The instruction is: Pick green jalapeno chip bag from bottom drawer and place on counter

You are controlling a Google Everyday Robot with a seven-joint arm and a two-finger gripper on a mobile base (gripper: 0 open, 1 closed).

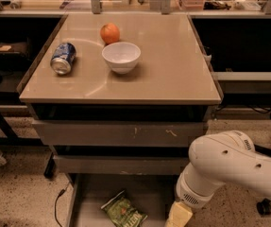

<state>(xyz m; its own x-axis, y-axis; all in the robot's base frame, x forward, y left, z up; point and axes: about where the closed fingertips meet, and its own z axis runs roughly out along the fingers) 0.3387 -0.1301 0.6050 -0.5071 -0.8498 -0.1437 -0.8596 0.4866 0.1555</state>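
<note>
The green jalapeno chip bag point(123, 211) lies flat in the bottom drawer point(85, 197), which is pulled out at the lower edge of the camera view. The beige counter point(173, 65) tops the grey cabinet above it. My white arm point(229, 167) comes in from the right and bends down over the drawer's right side. The gripper point(178, 216) shows only in part at the bottom edge, to the right of the bag; the rest is cut off by the frame.
On the counter stand a white bowl point(121, 56), an orange point(110, 33) behind it and a blue soda can point(63, 58) lying on its side at the left. Two scratched grey drawers point(121, 134) sit above the bottom one. A cable point(58, 205) lies on the floor at left.
</note>
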